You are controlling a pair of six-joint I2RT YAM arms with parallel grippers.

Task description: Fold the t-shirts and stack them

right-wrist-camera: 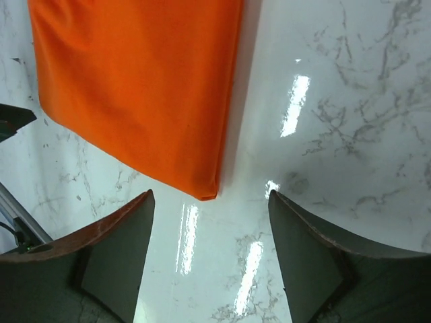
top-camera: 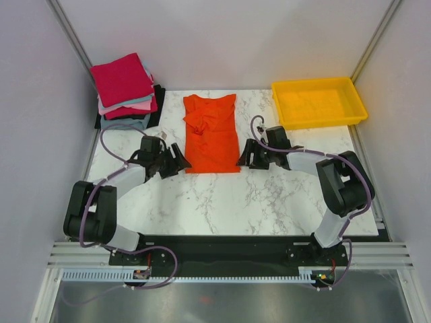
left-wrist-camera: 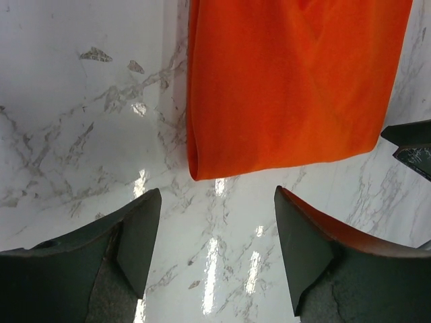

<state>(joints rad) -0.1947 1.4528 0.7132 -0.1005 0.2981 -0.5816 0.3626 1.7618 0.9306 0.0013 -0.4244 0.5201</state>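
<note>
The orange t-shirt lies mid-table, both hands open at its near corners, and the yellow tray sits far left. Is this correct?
One error: the yellow tray sits far right, as the top view shows. The orange t-shirt does lie mid-table, with the left hand and right hand open at its near corners.

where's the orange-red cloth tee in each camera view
top external: bright orange-red cloth t-shirt lies folded mid-table.
left wrist: upper middle to right, near left corner showing.
right wrist: upper left, near right corner showing.
shared landmark: its near hem on the white marble tabletop.
</note>
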